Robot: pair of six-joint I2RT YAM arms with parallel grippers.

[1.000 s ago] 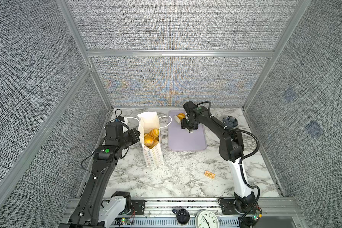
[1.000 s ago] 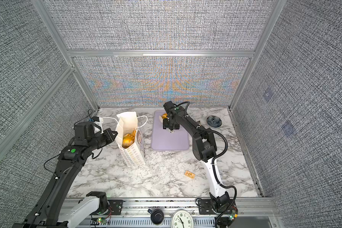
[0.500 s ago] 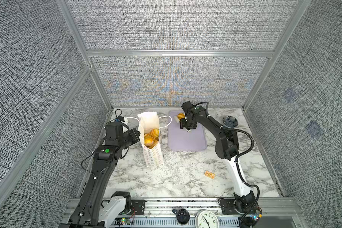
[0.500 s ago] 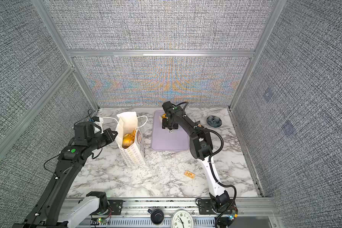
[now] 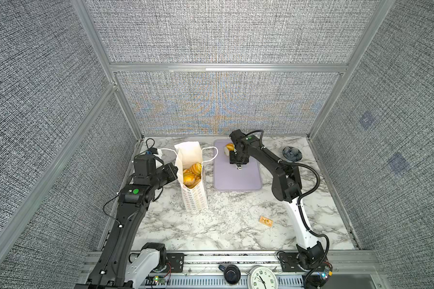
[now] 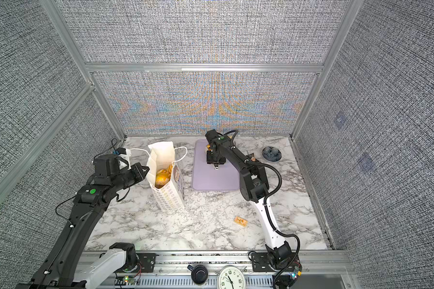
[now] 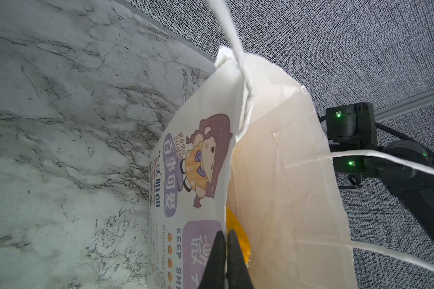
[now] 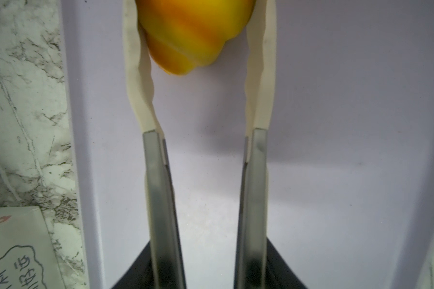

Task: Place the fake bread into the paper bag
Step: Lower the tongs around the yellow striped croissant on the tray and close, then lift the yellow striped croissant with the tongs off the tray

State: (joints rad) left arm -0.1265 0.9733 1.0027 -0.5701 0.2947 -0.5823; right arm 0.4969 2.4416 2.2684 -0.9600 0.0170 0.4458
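While the paper bag [image 5: 194,197] stands upright on the tabletop [image 5: 211,232] in both top views: I judge the step in hand to be picking up the one loaf left outside it.
Bag contents, top views: several golden loaves [image 5: 192,174] are piled inside, close under the mouth. I cannot count them.
Tray, top views: the lavender tray [image 5: 236,177] lies just beside the bag. It carries only the ridged loaf [image 5: 226,150], at its far end under my right arm.
Dish, top views: a dark dish [image 5: 292,153] sits well apart at the far right. I cannot make out what is in it.
Left wrist view: the fingers of my left gripper [image 7: 225,250] are together, pinching the bag's wall at the rim. A yellow loaf shows just inside.
Right wrist view: the fingers of my right gripper [image 8: 198,37] stand on either side of the ridged loaf, with the cream tips touching both flanks. The loaf lies on the tray.
Next move: I think it calls for a firm squeeze and a straight lift off the tray, then a carry across to the bag. The mouth is narrow and the bag well filled, so I would release low and centred.
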